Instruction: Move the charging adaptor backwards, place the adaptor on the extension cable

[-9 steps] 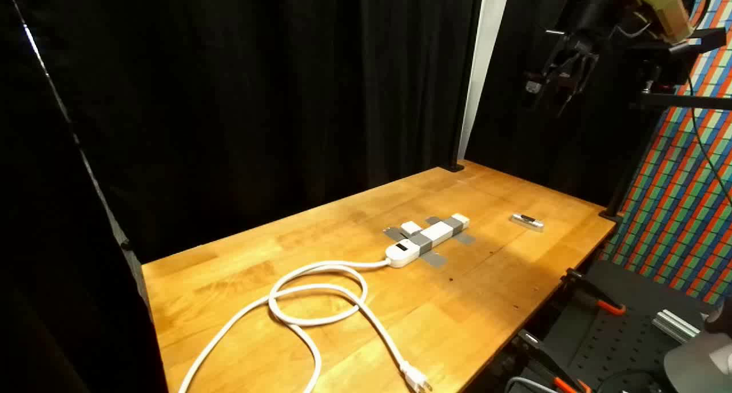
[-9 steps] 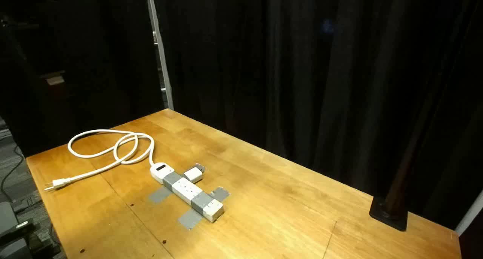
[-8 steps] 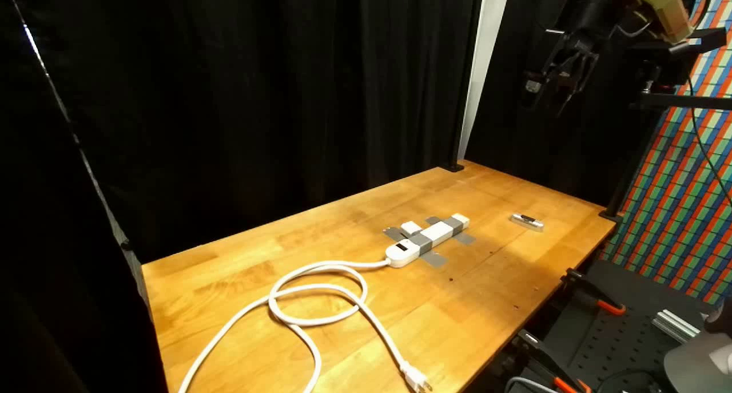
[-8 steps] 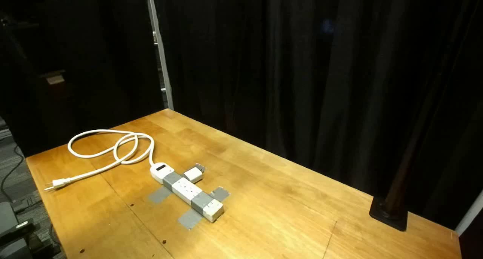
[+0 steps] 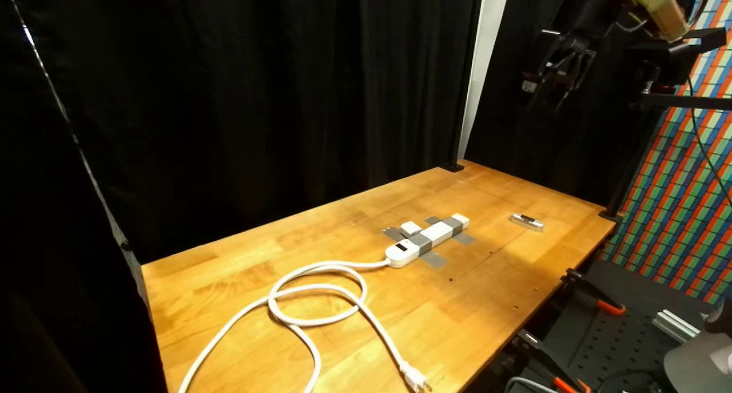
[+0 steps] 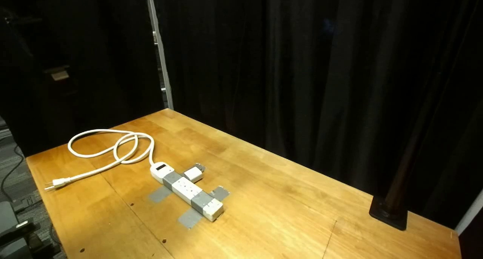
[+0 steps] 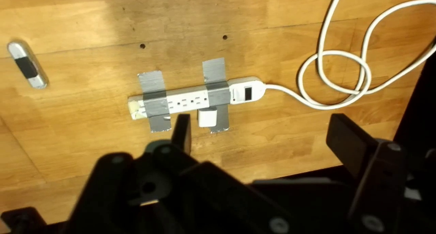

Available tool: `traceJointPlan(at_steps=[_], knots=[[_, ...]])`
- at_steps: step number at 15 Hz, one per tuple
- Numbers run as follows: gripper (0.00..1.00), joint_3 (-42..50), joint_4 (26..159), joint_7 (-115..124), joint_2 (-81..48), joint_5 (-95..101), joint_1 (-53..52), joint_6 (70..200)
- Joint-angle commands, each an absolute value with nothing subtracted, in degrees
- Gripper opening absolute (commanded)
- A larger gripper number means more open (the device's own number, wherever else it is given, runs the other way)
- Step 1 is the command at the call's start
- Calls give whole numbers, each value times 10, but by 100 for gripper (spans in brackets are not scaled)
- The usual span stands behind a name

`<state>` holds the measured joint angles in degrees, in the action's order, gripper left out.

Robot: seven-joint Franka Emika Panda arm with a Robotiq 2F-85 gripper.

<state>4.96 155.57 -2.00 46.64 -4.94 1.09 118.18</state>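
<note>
The charging adaptor is a small white block (image 5: 410, 228) (image 6: 193, 174) (image 7: 207, 117). It sits on the table against the long side of the extension cable's white power strip (image 5: 437, 233) (image 6: 186, 189) (image 7: 186, 100), partly over a grey tape strip. The strip is taped to the table, and its sockets face up. Its white cord (image 5: 317, 321) (image 6: 130, 153) (image 7: 320, 103) lies in loops. My gripper (image 5: 543, 100) (image 7: 260, 125) is open and empty, high above the table. In the wrist view, the adaptor appears just beyond the left finger. The gripper is not clearly visible in an exterior view because of darkness.
A small silver-and-black object (image 5: 526, 222) (image 7: 28, 64) lies beyond the strip's end. Clamps with orange handles (image 5: 595, 293) grip the table edge. Black posts stand at the table corners, one with a base (image 6: 388, 213). Black curtains hang behind the table.
My gripper has shifted slightly to the left in an exterior view, still open. The adaptor, power strip and cord have not moved.
</note>
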Motion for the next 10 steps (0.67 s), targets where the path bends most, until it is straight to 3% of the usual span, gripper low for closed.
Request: traceJointPlan(at_steps=[1, 5, 10], knots=[[100, -41, 1538, 43, 377, 6, 18, 1268], [100, -132, 1501, 124, 234, 117, 37, 1318], [100, -111, 1408, 201, 58, 165, 44, 1333]])
